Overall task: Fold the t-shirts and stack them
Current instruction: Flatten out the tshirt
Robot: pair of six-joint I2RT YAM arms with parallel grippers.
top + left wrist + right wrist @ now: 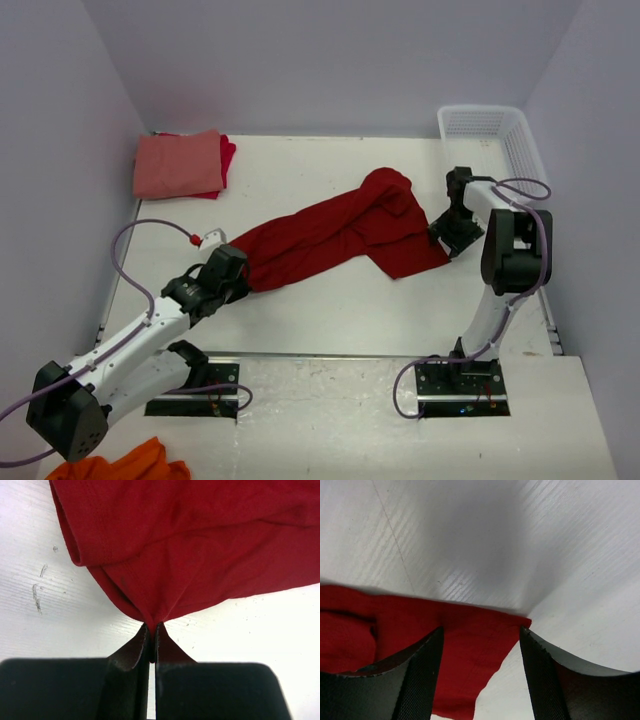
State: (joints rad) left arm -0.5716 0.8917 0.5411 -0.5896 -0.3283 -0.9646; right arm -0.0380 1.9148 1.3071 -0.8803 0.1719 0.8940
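Observation:
The big dark red t-shirt lies stretched in a crumpled band across the middle of the table. My left gripper is shut on its left end, a pinch of the dark red t-shirt caught between the fingertips of the left gripper. My right gripper is at the shirt's right corner. In the right wrist view the right gripper stands open, with the corner of the dark red t-shirt flat on the table between its fingers. A folded salmon-pink t-shirt rests on a brighter red t-shirt at the back left.
A white plastic basket stands at the back right corner. An orange cloth lies off the table at the bottom left. The left arm's purple cable loops over the table's left side, ending in a small white plug.

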